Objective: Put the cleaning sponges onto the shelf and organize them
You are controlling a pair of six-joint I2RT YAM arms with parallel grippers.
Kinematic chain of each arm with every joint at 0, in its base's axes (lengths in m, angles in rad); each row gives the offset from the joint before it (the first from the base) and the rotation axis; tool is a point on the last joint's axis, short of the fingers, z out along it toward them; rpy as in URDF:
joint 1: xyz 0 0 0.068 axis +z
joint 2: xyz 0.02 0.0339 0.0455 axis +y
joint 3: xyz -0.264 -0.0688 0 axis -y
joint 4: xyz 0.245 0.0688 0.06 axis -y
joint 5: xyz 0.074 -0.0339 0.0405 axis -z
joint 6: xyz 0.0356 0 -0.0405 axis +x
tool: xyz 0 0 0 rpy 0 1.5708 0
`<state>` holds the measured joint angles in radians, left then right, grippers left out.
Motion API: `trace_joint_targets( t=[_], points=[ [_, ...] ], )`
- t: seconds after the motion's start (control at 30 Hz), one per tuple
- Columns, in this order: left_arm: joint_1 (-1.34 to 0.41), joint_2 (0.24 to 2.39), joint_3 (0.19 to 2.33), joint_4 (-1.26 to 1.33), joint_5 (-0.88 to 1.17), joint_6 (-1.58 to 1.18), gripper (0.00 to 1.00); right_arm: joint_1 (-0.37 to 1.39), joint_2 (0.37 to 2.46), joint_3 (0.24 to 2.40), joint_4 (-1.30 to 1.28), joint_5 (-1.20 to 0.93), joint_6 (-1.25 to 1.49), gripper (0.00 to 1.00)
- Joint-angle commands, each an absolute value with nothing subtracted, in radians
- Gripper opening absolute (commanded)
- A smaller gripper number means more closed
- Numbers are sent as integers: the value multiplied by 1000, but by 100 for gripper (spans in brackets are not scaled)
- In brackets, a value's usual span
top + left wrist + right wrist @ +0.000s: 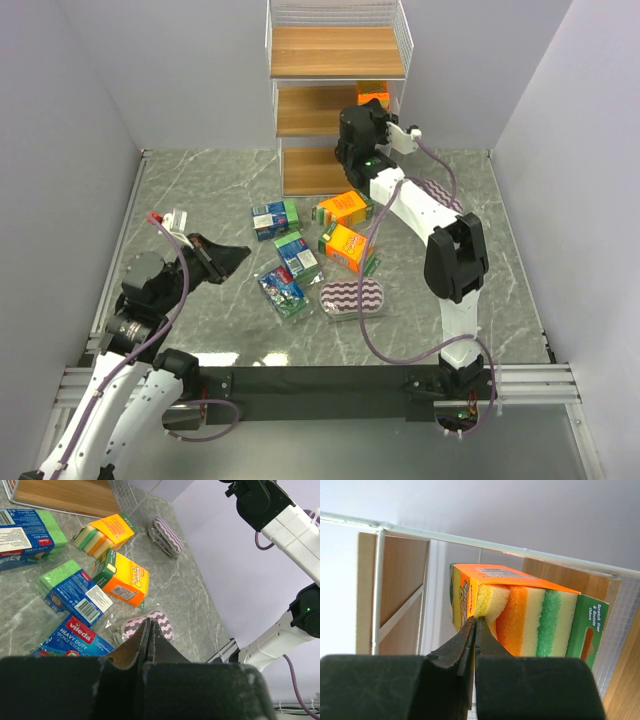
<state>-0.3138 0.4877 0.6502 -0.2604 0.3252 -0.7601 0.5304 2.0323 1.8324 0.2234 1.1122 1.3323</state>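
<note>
Nearest, the left pincer (149, 626) is held clenched and empty over the desk (200, 190), near the cleaning sponges (297, 253) scattered in front of the shelf (312, 112). Farther back, the right pincer (474, 622) is clenched, its tips set against an orange pack (520, 614) standing on the middle board.

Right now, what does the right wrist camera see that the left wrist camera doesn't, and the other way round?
Only the right wrist view: an orange sponge pack in the shelf, its yellow, orange, white and green layers showing, with the right gripper at its edge.
Only the left wrist view: blue-green packs, two orange packs and striped oval pads scattered on the marble table, plus the right arm.
Both: the camera's own gripper shut at the bottom, and some shelf wood and wire.
</note>
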Motion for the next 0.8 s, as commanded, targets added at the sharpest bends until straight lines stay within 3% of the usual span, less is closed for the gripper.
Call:
trace_joint_targets(
  t=[0.0, 0.77],
  points=[
    [-316, 480, 652, -245, 339, -769, 1, 525, 2056, 1885, 235, 1177, 1354, 0],
    [-316, 480, 675, -270, 328, -764, 1, 485, 2118, 1933, 310, 1080, 1338, 0]
  ],
)
